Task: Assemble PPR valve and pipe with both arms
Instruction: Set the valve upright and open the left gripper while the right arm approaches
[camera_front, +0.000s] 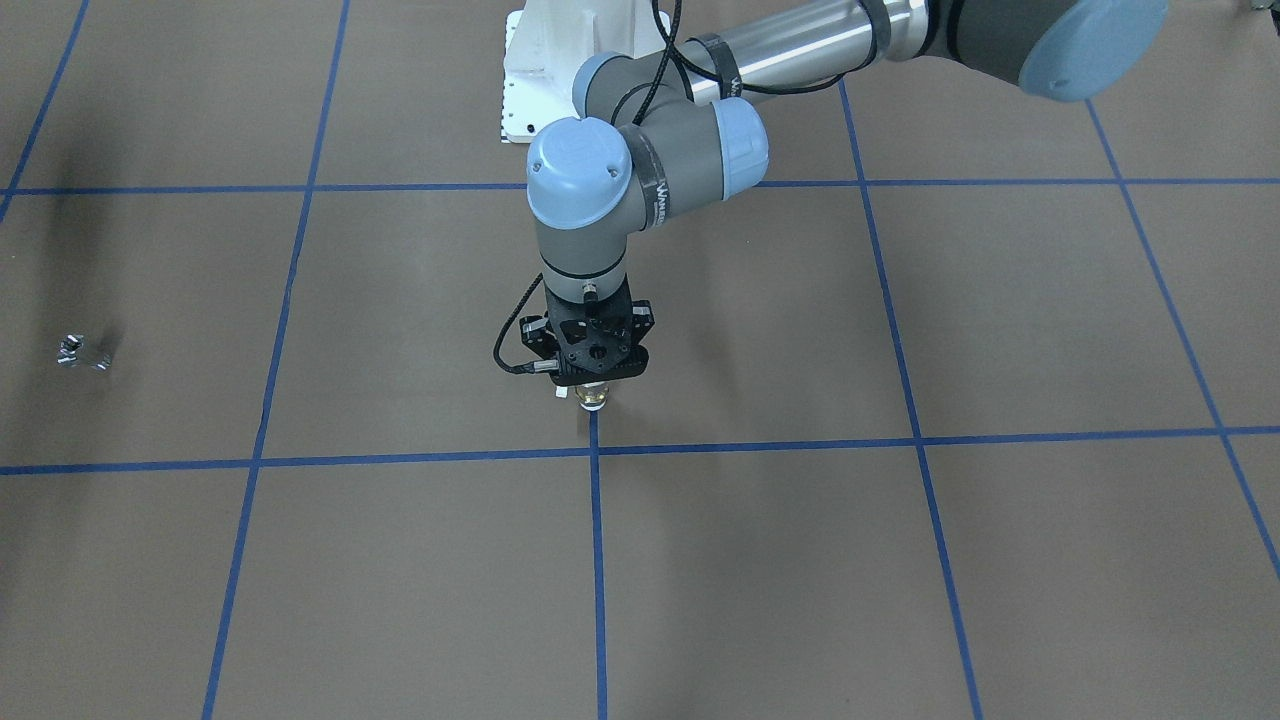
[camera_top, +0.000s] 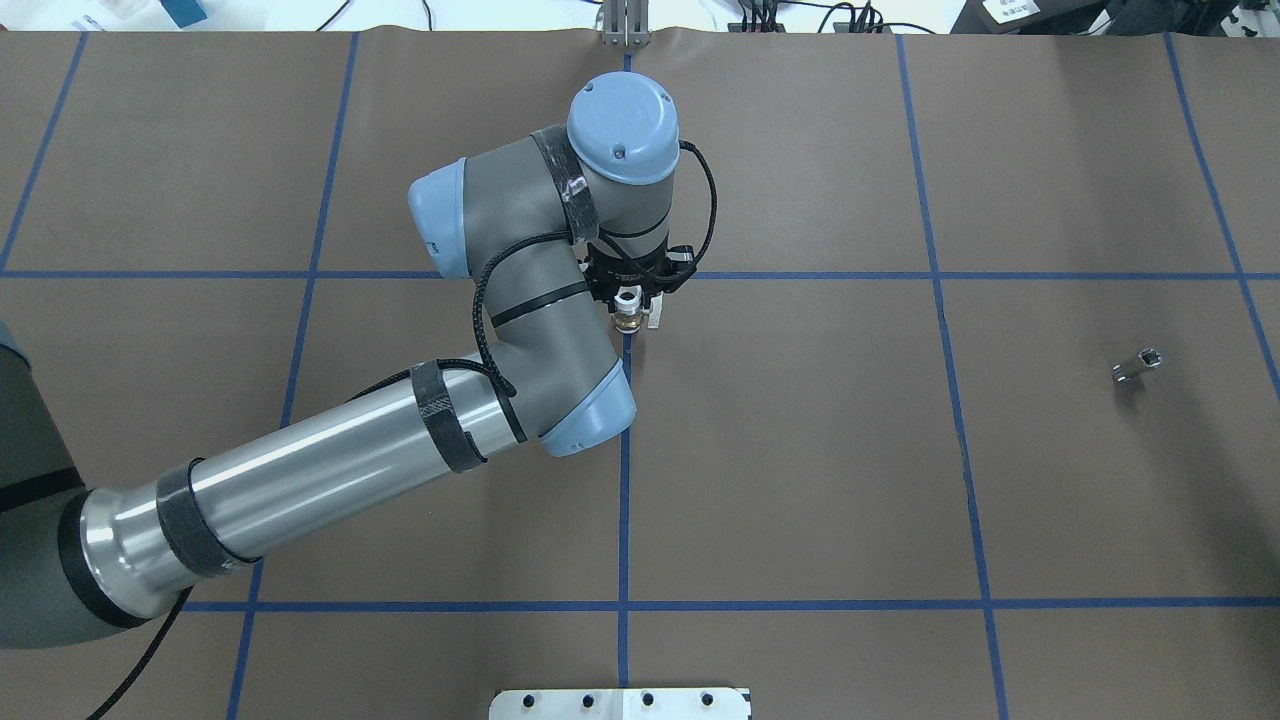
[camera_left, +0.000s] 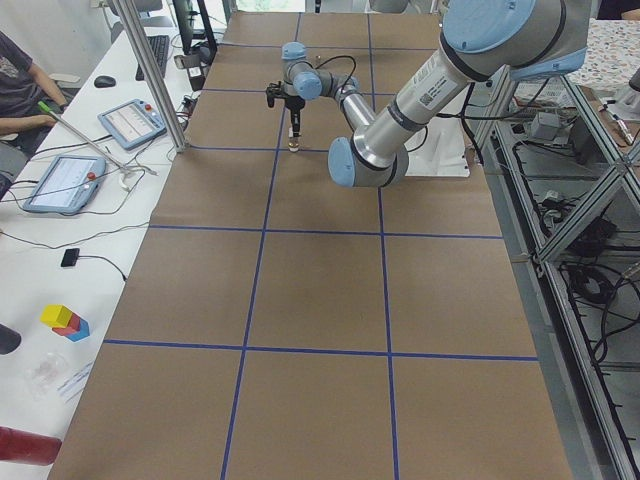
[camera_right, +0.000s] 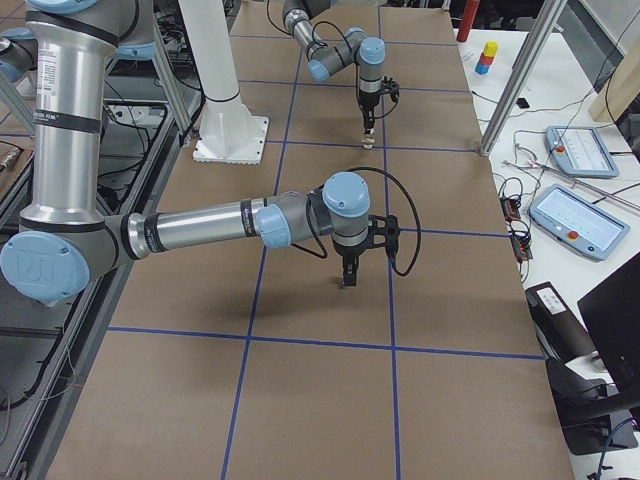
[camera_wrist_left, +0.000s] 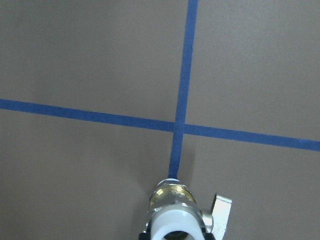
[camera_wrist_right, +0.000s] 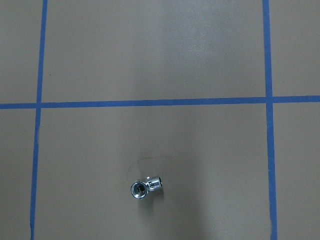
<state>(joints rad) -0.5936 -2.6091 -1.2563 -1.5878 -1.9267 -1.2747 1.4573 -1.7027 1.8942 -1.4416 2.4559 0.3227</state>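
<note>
Now | left gripper (camera_top: 632, 298) releasing PPR valve (camera_wrist_left: 172, 210) near tape cross (camera_wrist_left: 179, 125) | pipe (camera_wrist_right: 144, 187) well apart

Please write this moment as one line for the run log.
left gripper: releasing PPR valve | right gripper: state unclear | pipe: lying free on table

Left gripper (camera_front: 593, 386): black. Valve (camera_wrist_left: 171, 198) in it: brass middle, white collar and lever. Pipe (camera_wrist_right: 145, 187): shiny chrome-silver. Table (camera_top: 800, 450): brown, gridded with blue tape (camera_top: 625, 520). Left arm (camera_top: 545, 335): grey, light-blue caps, silver tube, black cable.
</note>
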